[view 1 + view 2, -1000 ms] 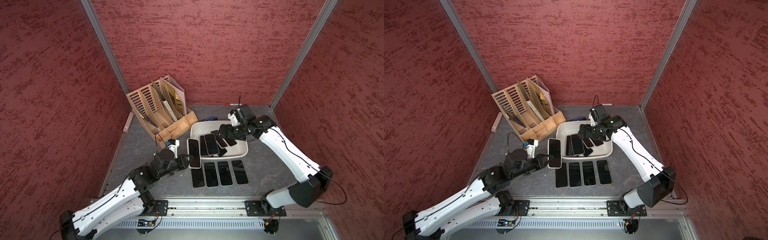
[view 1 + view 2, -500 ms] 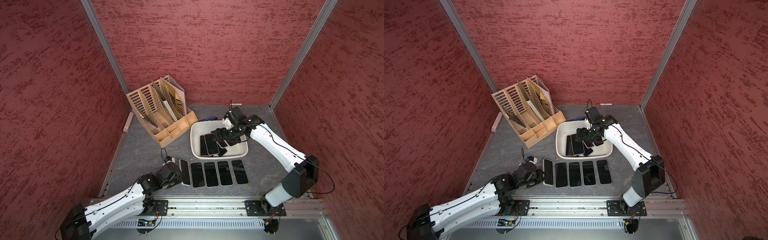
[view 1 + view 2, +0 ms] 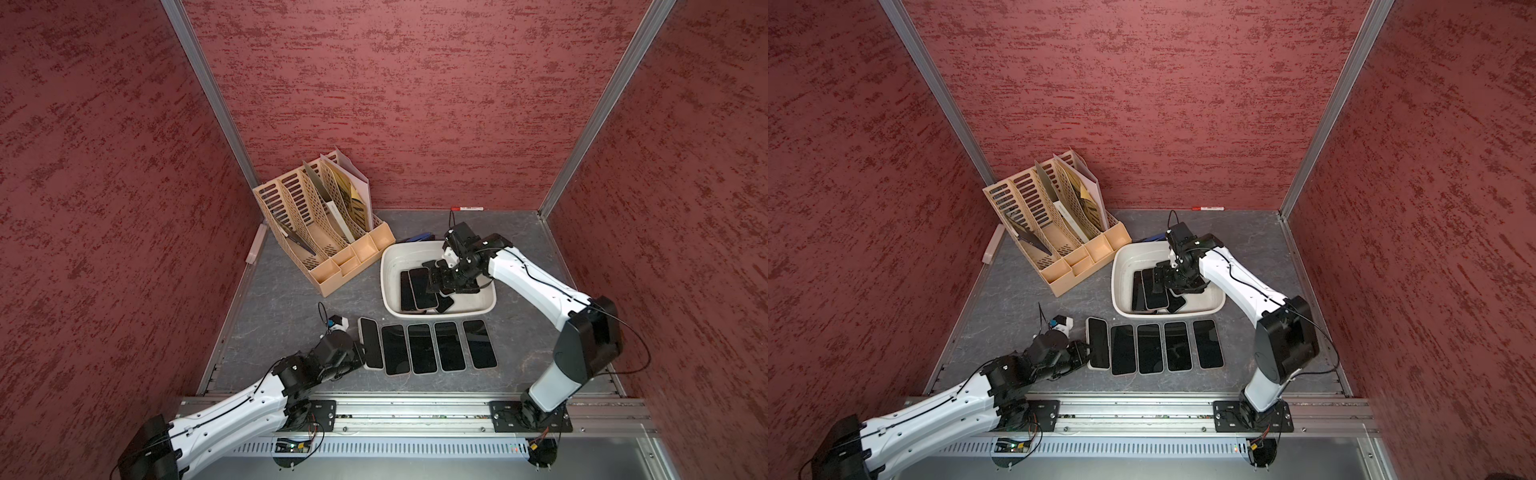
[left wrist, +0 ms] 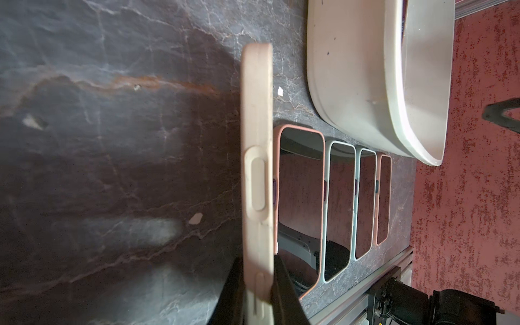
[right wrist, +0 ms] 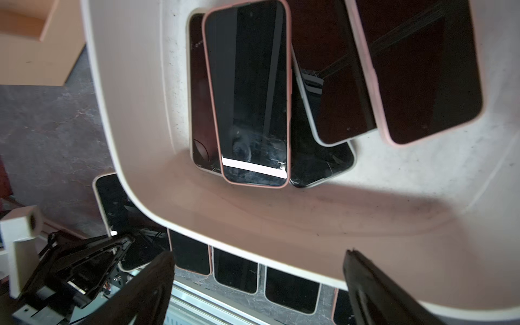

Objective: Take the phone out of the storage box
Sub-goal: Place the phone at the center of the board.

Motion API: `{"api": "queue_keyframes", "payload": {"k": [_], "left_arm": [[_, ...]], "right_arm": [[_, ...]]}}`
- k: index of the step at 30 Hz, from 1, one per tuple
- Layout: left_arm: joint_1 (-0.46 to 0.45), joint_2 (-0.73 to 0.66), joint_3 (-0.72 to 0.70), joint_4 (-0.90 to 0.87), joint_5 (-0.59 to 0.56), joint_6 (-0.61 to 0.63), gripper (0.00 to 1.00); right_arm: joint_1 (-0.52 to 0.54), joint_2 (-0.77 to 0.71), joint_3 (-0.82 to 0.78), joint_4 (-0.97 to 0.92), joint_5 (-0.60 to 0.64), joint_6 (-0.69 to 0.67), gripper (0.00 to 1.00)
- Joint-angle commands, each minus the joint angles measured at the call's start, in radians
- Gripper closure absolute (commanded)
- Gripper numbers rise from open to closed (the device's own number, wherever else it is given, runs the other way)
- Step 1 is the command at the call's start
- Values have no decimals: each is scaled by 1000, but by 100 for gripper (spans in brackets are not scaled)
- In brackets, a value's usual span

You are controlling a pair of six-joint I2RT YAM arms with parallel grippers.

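The storage box is an off-white tub holding several dark-screened phones, stacked askew. A pink-cased phone lies on top of the stack. My right gripper hangs open over the box, well above those phones, with nothing between its fingers. My left gripper is shut on a cream-cased phone. It holds that phone tilted on its long side at the left end of a row of phones lying flat in front of the box.
A beige slotted file organizer stands at the back left. A red marker lies along the back wall, and a blue object sits behind the box. The metal rail runs along the table's front edge.
My left gripper has carried the cream-cased phone from beside the box down to the left end of the row. My right gripper has moved lower over the box, staying open.
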Motion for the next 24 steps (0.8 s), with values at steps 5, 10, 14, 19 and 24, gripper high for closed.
{"api": "queue_keyframes", "payload": {"k": [5,10,14,19,24], "left_arm": [[3,-39,-25,-41,34,0,71],[5,-106,-18,-133,11,-7,50],[6,-163,-6,-200,-14,-2,38],[18,-215,-1,-255,-37,20,27],[47,-218,-5,-237,-29,45,24]], "right_arm": [[10,153,96,13,88,-50,2],[37,249,157,24,109,-61,1],[52,302,195,36,120,-61,1],[58,362,243,33,134,-66,2],[64,402,275,30,141,-68,2]]}}
